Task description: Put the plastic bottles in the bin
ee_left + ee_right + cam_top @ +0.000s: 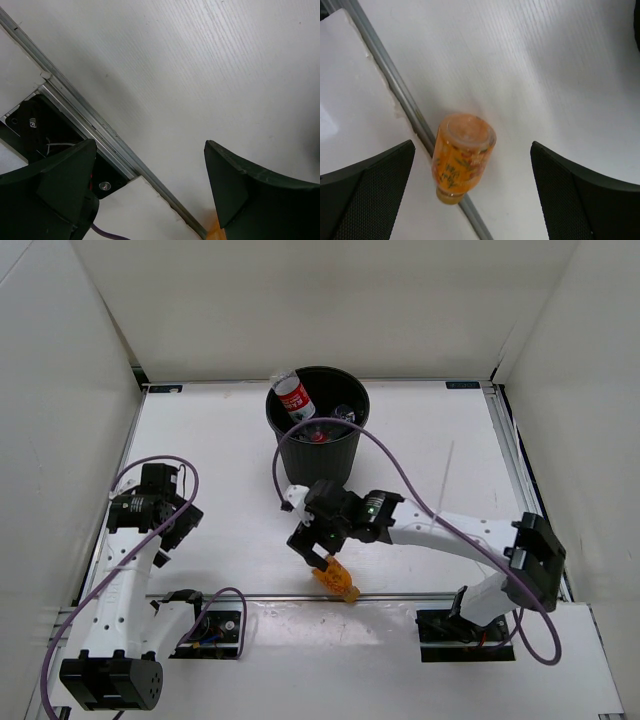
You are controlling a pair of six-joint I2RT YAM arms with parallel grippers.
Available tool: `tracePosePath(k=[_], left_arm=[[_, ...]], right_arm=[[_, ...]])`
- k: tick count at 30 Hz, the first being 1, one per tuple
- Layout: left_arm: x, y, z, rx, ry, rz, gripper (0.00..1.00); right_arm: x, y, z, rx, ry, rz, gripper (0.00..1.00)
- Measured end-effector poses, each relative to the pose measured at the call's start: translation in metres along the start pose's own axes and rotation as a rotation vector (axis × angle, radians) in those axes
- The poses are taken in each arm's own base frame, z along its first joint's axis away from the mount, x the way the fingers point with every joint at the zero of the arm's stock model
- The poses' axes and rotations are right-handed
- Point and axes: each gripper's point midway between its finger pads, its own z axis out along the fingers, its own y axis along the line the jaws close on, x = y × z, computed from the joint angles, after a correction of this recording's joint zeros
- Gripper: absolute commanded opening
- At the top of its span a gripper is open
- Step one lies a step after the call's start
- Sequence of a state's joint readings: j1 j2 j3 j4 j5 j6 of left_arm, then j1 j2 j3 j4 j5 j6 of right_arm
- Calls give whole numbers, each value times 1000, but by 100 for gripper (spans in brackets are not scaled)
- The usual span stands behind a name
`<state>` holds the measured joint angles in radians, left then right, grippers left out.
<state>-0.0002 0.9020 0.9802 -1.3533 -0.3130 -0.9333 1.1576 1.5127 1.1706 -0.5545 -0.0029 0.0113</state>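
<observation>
From above, the orange bottle (338,582) lies on the desk (220,440) by the near rail (250,594), well apart from the bin (318,425); the right claw (315,552) hangs just over it. Left wrist: the left claw (150,167) stands wide open over the desk. Right wrist: jaws wide open on both sides of the bottle, not touching it. It seems light, stiff, smooth and ready to roll; better to grip across the middle of its body
</observation>
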Motion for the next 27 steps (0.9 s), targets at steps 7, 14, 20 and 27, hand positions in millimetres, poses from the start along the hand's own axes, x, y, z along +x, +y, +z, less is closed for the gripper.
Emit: tracePosePath(k=[7,14,20,27], left_arm=[[4,1,2,-4,18,5,100],[5,1,3,-9,25,11,100],[5,1,3,-8,25,16,100],[5,1,3,-6,23,14,100]], right_arm=[[38,10,-3,-23,70,83,100],[88,28,20,-57,218,127,93],[104,32,44,-76,280,141,35],[74,23,23,-12,233,115,19]])
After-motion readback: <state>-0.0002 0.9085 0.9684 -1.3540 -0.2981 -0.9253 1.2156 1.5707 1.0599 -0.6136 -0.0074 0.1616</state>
